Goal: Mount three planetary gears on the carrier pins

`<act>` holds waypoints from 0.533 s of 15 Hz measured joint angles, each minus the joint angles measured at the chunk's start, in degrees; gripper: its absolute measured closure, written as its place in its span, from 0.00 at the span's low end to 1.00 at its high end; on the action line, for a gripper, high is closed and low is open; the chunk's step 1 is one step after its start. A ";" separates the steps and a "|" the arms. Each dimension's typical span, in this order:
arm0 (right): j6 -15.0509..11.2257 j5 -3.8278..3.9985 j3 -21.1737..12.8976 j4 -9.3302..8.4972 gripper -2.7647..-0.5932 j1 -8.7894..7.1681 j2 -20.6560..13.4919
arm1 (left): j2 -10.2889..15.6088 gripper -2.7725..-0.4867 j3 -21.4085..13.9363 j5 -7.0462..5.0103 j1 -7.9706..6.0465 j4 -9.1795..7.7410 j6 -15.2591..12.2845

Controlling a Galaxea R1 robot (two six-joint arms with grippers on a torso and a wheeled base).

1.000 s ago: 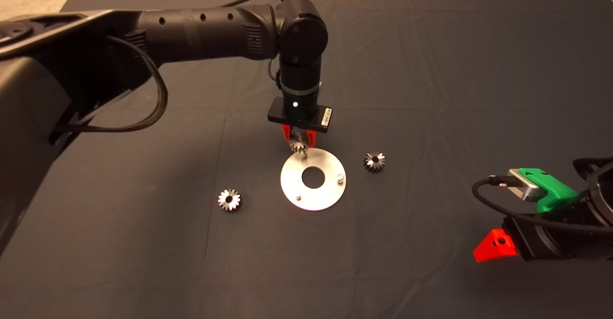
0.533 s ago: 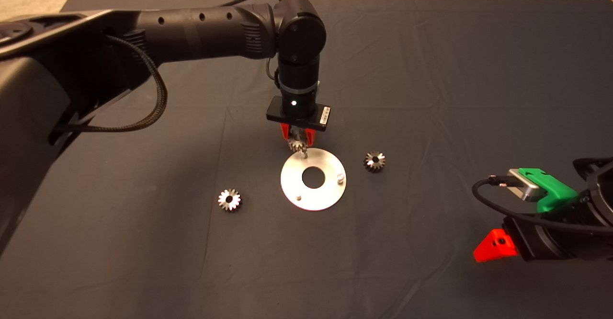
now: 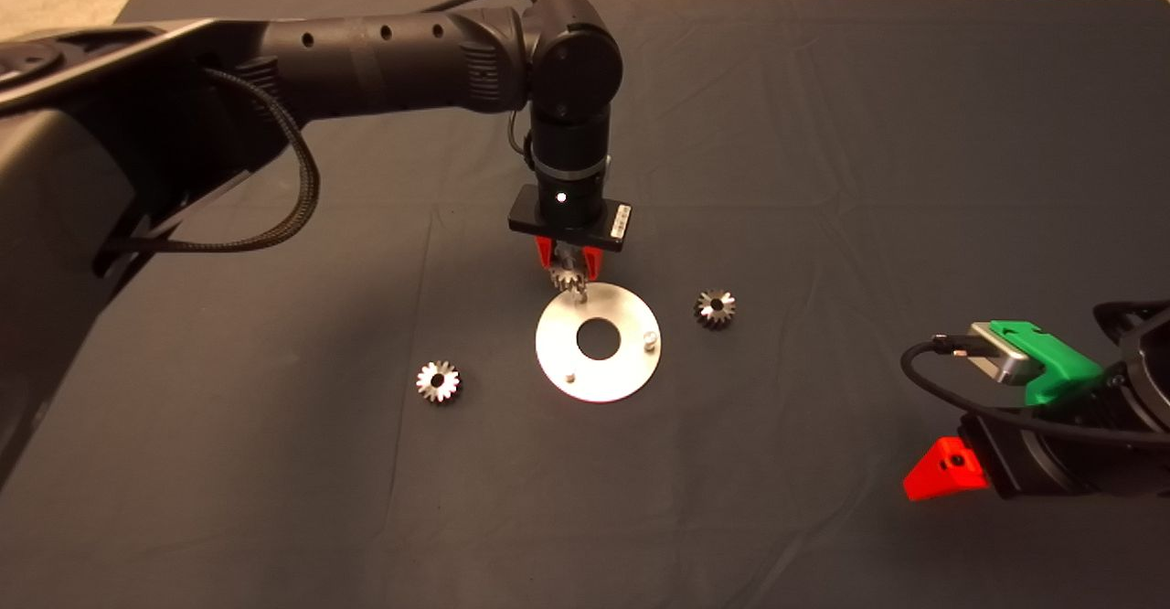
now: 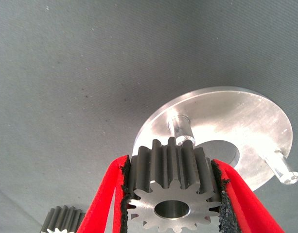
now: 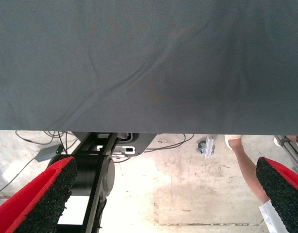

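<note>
From above, the left tool (image 3: pixel 569 266) pinches one gear (image 3: pixel 567 277) right over the pin (image 3: pixel 579 295) at the disc's (image 3: pixel 598 341) 11 o'clock edge, while a second gear (image 3: pixel 438 381) lies on the mat (image 3: pixel 823 133) at the disc's 8 o'clock and a third gear (image 3: pixel 715 307) at its 2 o'clock, and the right tool (image 3: pixel 946 468) waits at the lower right. In the left wrist view the red fingers (image 4: pixel 107 196) squeeze the gear (image 4: pixel 170 191) from both sides, just short of the upright pin (image 4: pixel 180 127) on the disc (image 4: pixel 236 121). In the right wrist view the right tool's fingers (image 5: pixel 39 199) are spread wide past the mat's (image 5: pixel 149 63) edge, with a person's leg (image 5: pixel 248 167) on the floor.
</note>
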State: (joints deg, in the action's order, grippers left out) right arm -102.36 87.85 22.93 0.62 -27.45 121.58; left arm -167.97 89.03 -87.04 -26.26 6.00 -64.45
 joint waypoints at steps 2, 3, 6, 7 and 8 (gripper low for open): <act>0.00 0.00 0.00 0.00 0.01 0.00 0.01 | -0.02 0.82 0.00 0.00 0.07 -0.10 -0.02; 0.00 0.00 0.00 0.00 0.01 0.00 0.01 | 0.00 0.82 -0.02 0.00 0.09 -0.10 -0.02; 0.00 0.00 0.00 0.00 0.01 0.00 0.01 | -0.24 0.82 -0.02 0.05 0.74 -0.22 0.01; 0.00 -0.02 0.00 0.00 0.01 0.00 0.01 | -0.30 0.82 0.00 0.05 1.05 -0.22 -0.02; 0.00 0.02 0.00 0.00 0.01 0.00 0.01 | -0.30 0.82 -0.02 0.05 1.34 -0.22 0.01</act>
State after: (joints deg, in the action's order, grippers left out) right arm -102.36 87.87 22.93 0.62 -27.45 121.59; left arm -168.28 89.01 -86.99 -24.92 5.78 -64.44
